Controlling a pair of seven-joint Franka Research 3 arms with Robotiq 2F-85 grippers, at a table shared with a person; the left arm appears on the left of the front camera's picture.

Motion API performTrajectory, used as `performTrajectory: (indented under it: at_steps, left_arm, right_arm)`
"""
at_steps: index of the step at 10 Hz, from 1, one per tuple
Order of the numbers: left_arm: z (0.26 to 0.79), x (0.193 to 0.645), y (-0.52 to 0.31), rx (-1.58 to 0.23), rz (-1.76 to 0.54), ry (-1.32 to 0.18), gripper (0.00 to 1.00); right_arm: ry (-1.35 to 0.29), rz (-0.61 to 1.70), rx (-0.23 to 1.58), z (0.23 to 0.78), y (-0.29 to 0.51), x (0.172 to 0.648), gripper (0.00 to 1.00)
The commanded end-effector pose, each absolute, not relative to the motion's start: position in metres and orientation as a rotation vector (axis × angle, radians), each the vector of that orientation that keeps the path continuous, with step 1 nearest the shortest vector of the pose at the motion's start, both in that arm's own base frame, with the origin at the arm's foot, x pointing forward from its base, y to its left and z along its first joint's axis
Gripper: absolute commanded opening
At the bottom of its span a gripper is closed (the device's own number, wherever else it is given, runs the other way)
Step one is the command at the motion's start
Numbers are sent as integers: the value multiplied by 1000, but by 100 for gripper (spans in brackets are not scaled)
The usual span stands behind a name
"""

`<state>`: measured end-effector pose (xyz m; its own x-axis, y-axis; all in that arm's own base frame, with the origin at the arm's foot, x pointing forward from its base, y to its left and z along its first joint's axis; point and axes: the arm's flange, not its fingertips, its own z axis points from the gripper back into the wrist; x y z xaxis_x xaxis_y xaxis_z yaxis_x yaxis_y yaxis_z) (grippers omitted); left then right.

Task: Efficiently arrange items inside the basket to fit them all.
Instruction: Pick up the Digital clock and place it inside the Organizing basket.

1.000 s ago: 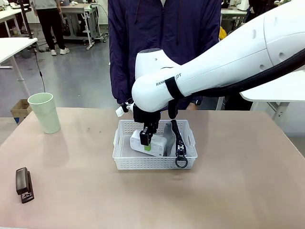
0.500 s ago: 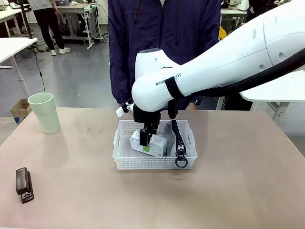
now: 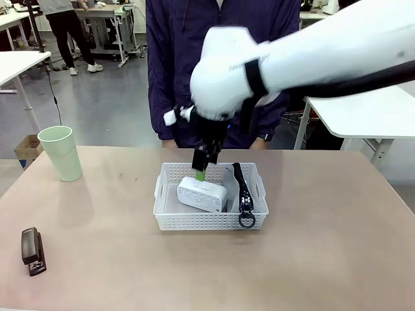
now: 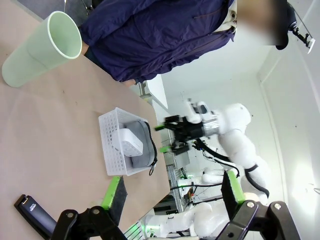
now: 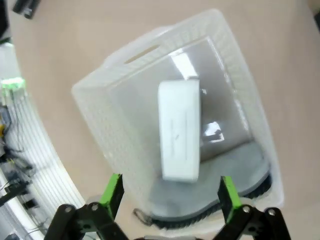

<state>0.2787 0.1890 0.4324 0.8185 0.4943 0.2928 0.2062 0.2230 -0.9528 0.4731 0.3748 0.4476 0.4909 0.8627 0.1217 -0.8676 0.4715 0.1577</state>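
One white box [image 3: 202, 195] in basket [image 3: 194, 223], right hand [image 3: 201, 170] spread just above

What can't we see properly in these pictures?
- Front view: the right gripper is blurred by motion, so its fingers are unclear.
- Front view: the grey pouch is mostly hidden by the white box and the basket wall.
- Left wrist view: the stapler is partly hidden by the left gripper.

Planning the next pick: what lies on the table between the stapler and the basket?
Nothing: the front view shows bare table between the stapler and the basket.
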Motion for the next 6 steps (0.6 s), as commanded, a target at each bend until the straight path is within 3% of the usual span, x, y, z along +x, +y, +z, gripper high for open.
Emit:
performTrajectory:
  at_steps: [1,4,6]
  left_arm:
    - [433,277,189,-1363,198,-645,100]
    - [433,277,189,-1363,198,-645,100]
    - [433,277,189,-1363,198,-645,100]
  right_arm:
    - [-60,923,434,488,285,437,100]
    - [-274,734,876,481,135,381,100]
    - [-443,579,1052,457,52,329,100]
